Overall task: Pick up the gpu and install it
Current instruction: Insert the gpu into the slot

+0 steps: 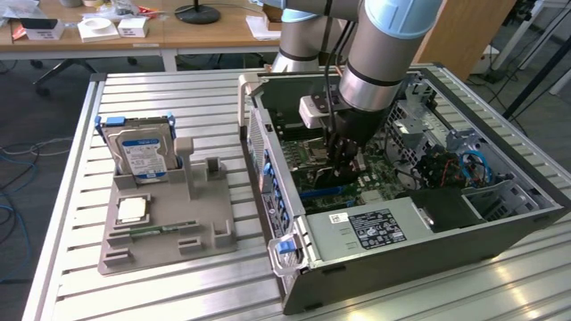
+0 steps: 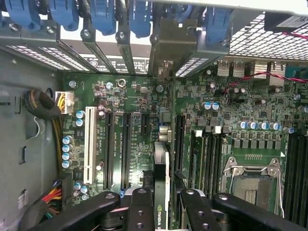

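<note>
The slatted metal surface (image 1: 178,93) is carrying an open computer case (image 1: 402,267), which is lying on its side with its interior facing up. The robot arm (image 1: 384,53) is reaching straight down into the middle of the case. Outside the case, towards the exterior view's left, a grey holder (image 1: 170,241) is sitting on the surface. A blue-labelled hard drive (image 1: 143,154) is standing upright in the holder's far end, and a square processor chip (image 1: 132,210) is lying flat at its middle.

Inside the case, the green motherboard (image 2: 144,101) is covering the floor. Its long dark expansion slots (image 2: 127,149) are running towards the case's rear wall, where a row of blue latches (image 2: 103,14) is sitting.

The gpu (image 2: 161,163) is standing on edge inside the case, above the motherboard and parallel to the slots. It is lying between two of them as seen from the wrist. Whether it is seated in a slot cannot be told.

The gripper (image 2: 164,197) is clamping the gpu, its black fingers (image 2: 140,207) pressing on both faces of the card.
</note>
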`<state>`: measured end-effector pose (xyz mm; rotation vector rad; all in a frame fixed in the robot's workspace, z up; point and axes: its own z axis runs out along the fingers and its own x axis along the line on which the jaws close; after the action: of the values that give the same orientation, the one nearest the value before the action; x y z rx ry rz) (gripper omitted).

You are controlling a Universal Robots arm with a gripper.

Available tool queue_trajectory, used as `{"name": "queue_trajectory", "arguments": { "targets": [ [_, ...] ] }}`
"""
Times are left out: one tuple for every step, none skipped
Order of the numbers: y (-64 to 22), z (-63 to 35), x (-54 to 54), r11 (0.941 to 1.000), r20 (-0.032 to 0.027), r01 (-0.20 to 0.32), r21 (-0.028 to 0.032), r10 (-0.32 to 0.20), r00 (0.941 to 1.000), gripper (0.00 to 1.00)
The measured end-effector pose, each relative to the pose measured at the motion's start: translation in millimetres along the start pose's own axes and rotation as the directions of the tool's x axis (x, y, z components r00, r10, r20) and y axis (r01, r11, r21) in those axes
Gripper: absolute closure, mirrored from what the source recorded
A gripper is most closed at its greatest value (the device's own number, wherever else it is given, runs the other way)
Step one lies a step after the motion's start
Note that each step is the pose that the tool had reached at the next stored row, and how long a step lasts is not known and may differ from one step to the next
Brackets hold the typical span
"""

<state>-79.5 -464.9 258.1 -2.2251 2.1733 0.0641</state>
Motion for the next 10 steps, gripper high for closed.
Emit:
{"name": "queue_trajectory", "arguments": {
  "targets": [
    [0.0,0.0,0.0,1.0,0.0,0.0,0.0,0.0,1.0,0.74],
    [0.1,0.0,0.0,1.0,0.0,0.0,0.0,0.0,1.0,0.74],
    [0.1,0.1,0.0,1.0,-0.0001,0.0,0.0,0.0,1.0,0.74],
    [0.1,0.4,0.1,1.0,0.0,0.0,0.0001,0.0,1.0,0.74],
    [0.1,0.8,0.1,1.0,0.0001,0.0,0.0001,0.0,1.0,0.74],
    [0.1,0.8,0.1,1.0,-0.0001,0.0,0.0,0.0,1.0,0.74],
    [0.1,0.8,0.1,1.0,-0.0001,0.0,0.0,0.0,1.0,0.74],
    [0.1,0.9,0.0,1.0,0.0,0.0,0.0,0.0,1.0,0.74],
    [0.1,0.9,0.0,1.0,0.0,0.0,0.0,0.0,1.0,0.74],
    [0.1,0.9,0.1,1.0,0.0,0.0,0.0,0.0,1.0,0.74]
  ]
}}
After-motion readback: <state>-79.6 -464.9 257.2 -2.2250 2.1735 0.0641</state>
